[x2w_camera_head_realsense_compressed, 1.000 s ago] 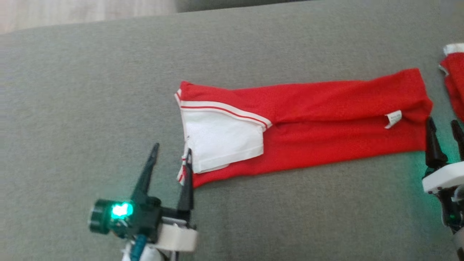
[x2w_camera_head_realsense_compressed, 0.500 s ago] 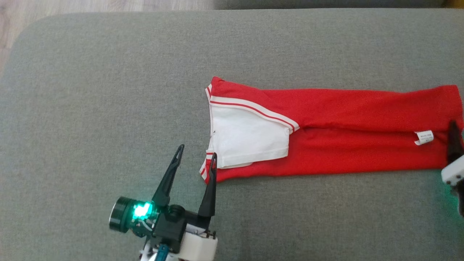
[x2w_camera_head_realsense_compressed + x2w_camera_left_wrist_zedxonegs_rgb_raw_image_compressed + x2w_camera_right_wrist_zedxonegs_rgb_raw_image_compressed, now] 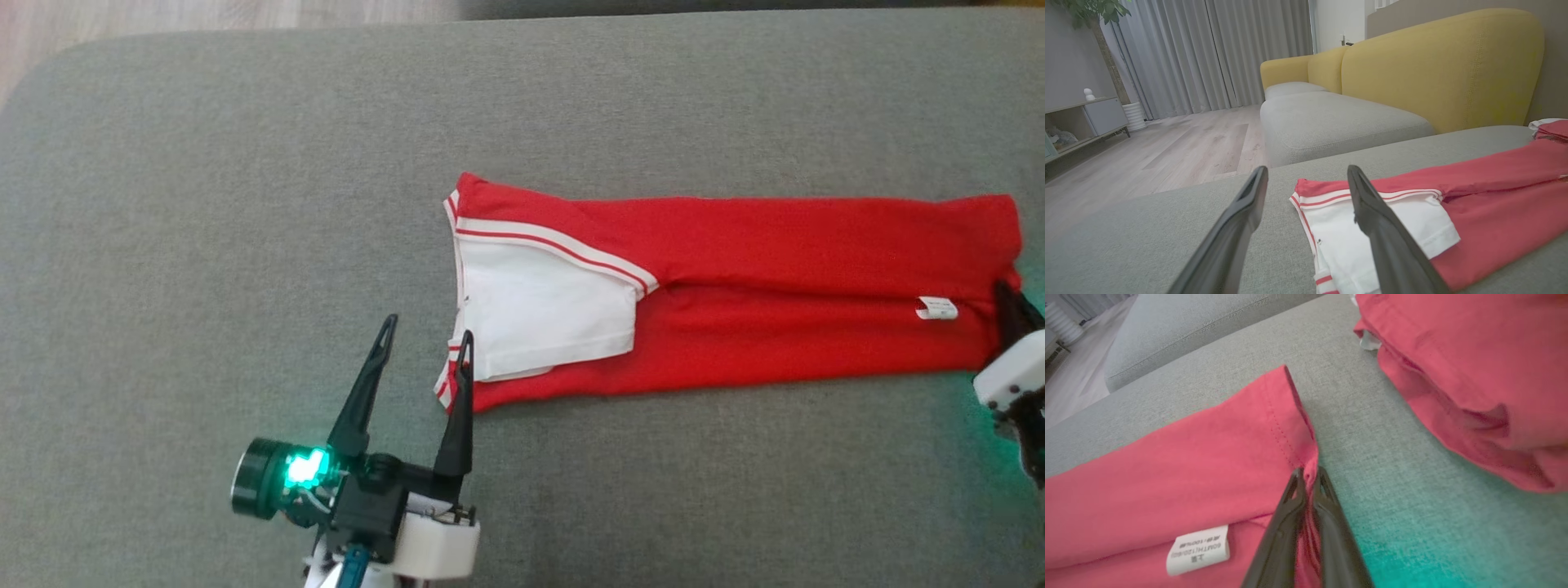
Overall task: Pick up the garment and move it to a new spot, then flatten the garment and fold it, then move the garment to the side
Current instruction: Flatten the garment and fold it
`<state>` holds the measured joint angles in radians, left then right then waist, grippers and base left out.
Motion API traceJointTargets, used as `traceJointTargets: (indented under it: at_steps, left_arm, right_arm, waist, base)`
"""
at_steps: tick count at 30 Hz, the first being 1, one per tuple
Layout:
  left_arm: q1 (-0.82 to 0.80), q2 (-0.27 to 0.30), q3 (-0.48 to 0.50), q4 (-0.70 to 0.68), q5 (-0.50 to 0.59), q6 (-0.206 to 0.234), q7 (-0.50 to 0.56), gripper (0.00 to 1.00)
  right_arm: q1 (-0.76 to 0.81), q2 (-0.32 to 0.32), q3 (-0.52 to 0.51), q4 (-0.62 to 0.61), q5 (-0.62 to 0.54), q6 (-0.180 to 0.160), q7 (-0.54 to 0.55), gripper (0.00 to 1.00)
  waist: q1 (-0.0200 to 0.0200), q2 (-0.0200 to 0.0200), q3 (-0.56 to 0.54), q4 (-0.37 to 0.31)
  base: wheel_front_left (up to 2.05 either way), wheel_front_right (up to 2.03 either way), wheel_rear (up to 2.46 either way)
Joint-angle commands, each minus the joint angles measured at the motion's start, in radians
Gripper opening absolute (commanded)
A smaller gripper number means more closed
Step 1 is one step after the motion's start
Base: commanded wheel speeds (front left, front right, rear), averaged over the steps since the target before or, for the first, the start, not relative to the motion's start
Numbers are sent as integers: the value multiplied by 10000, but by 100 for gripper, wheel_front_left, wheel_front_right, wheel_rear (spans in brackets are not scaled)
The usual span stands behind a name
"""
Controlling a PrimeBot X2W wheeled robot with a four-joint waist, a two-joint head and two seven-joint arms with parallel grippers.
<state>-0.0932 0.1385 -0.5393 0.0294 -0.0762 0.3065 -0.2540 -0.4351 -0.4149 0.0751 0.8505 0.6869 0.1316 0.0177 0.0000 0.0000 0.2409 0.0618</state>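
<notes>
The red fabric garment [image 3: 775, 269] lay folded into a long flat strip across the grey upholstered sofa cushion [image 3: 245, 204], running from the middle of the head view to its right edge. At its left end a white fabric panel [image 3: 547, 314] edged with red-and-white striped trim lay on top of the red. Near its right end a small white care label [image 3: 936, 308] rested on the fabric.

The right end effector [image 3: 1308, 473] was closed on the garment's right end, its two dark fingers pinched together on a bunched fold of the hem, just beside the label [image 3: 1198, 549]. In the head view it [image 3: 1008, 302] sat at the garment's right edge.

The left end effector [image 3: 426, 331] stood with its fingers spread wide, holding nothing. Its right-hand finger reached the striped lower-left corner of the garment, while the other finger was over bare cushion; whether it touched the cloth could not be told. A green light [image 3: 304, 467] glowed on its wrist.

A second red cloth item [image 3: 1474, 367] lay on the cushion just beyond the garment's right end, apart from it. Behind, the left wrist view showed a yellow sofa backrest [image 3: 1445, 61], a pale wooden floor [image 3: 1167, 151] and grey curtains [image 3: 1216, 53].
</notes>
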Motion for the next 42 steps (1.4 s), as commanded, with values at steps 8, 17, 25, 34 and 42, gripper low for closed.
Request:
traceJointTargets:
  at_steps: [8,17,25,34,42]
  left_arm:
    - [121,-141,758,-385,272,-217,-78,100]
    - [195,-177,1036,-432,350,-329,-78,100]
    - [233,-305,1158,-380,383,-469,-78,100]
    - [158,-390,1214,-253,441,-706,-78,100]
    - [48,-460,1246,-186,508,-795,-78,100]
  right_arm:
    - [-10,-1598,-511,-1179,172,-9,-145,0]
    - [106,-1861,-1074,-3869,924,-9,953,0]
    - [1071,-189,-787,-8096,1593,-9,2194,0]
    - [1164,1658,1332,-9279,591,-9,2843,0]
    - [951,2728,3359,-7918,-229,-9,2548,0]
  waist:
    - [0,0,-42,-474]
    - [0,0,-104,-693]
    - [0,0,-137,-690]
    - [0,0,-88,-345]
    - [0,0,50,-16]
  base:
    - [0,0,0]
    - [0,0,0]
    - [0,0,0]
    - [0,0,0]
    - [0,0,0]
